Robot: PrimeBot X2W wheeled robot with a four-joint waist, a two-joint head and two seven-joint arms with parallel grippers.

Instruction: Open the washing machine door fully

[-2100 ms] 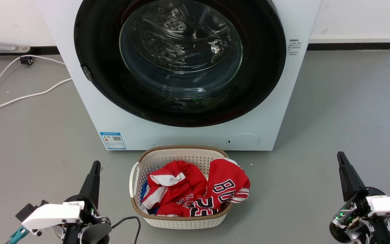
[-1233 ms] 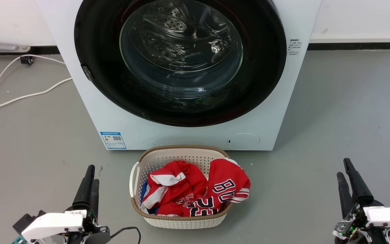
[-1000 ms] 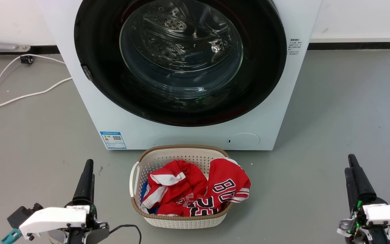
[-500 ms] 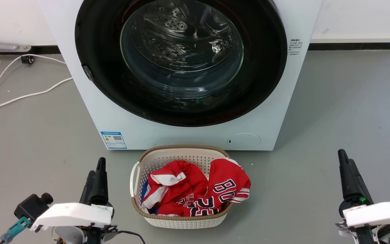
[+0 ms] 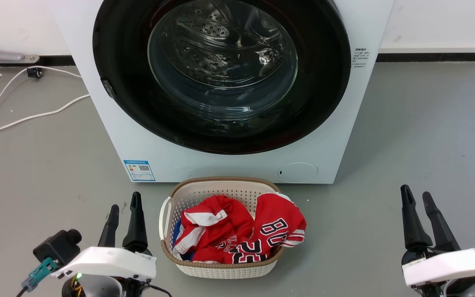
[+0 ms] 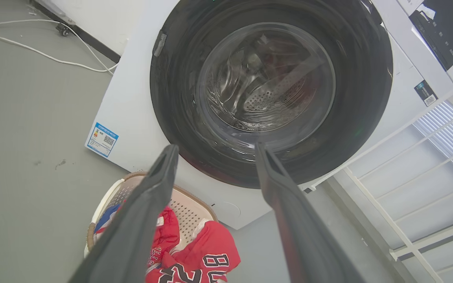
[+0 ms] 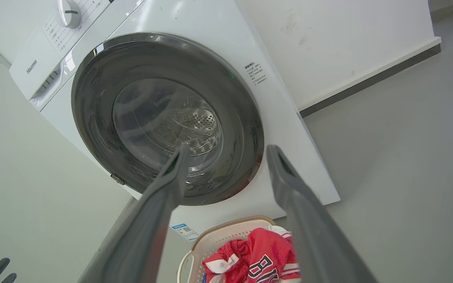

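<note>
While fingers (image 5: 137,222) apart — door (image 5: 320,95) closed

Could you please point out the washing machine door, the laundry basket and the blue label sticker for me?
washing machine door (image 5: 223,66), head view, middle of its clear glass bowl.
laundry basket (image 5: 221,270), head view, its white front wall.
blue label sticker (image 5: 139,170), head view, the sticker's centre.

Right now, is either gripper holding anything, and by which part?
Nothing is held. The left gripper and right gripper are both open and empty, clear of the closed washing machine door.
</note>
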